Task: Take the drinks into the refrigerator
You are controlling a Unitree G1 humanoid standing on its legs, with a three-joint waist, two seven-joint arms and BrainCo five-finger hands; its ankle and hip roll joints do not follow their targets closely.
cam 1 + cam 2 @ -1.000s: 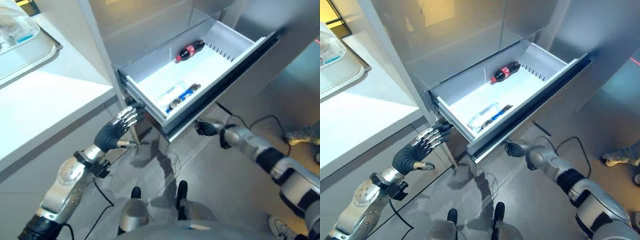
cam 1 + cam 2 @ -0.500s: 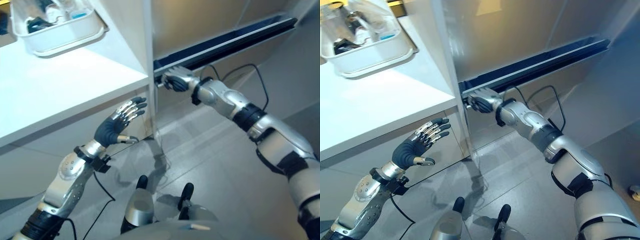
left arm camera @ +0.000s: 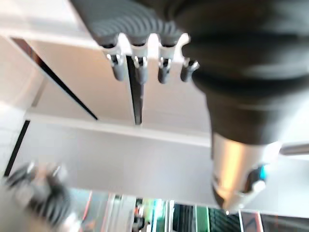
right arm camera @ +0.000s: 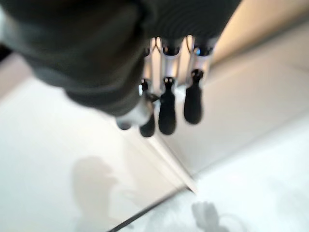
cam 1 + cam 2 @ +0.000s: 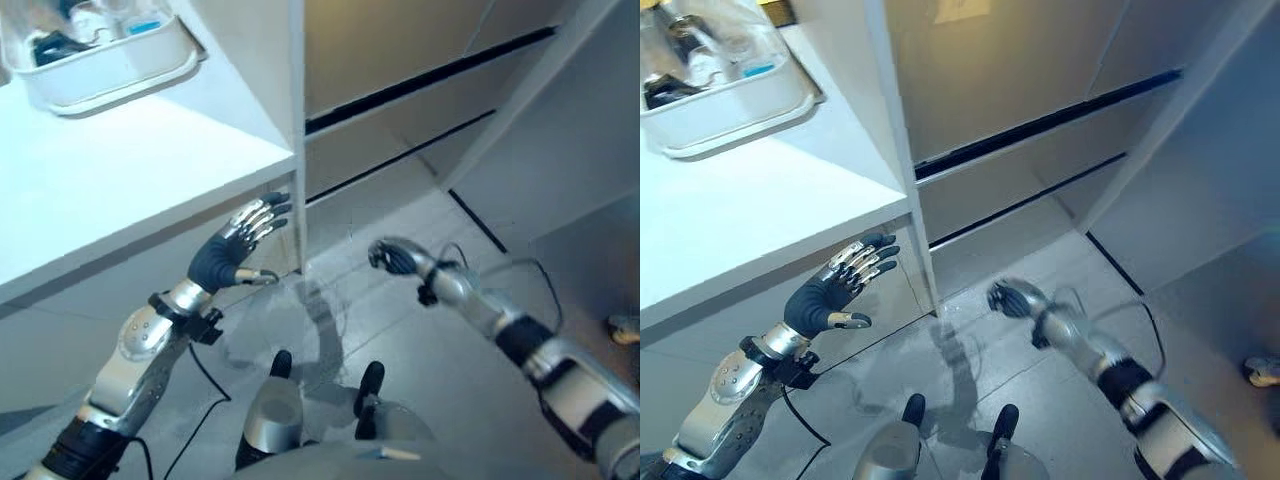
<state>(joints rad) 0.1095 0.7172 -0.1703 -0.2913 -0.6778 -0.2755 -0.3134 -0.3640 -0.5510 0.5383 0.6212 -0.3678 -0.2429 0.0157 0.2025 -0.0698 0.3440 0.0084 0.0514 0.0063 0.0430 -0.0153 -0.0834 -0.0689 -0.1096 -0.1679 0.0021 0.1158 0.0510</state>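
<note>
Both hands are empty. Left hand is raised beside the white counter's front edge, fingers straight and spread, thumb out. Right hand hangs low over the grey floor in front of the refrigerator, fingers loosely curled downward around nothing. Refrigerator drawers sit flush, with dark seams between their fronts, so I cannot tell where the drinks are. On the counter stands a white tray holding clear containers.

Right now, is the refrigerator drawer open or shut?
Shut. The drawer front sits flush with the cabinet, with thin dark seams around it. The right hand hangs away from it above the floor.
</note>
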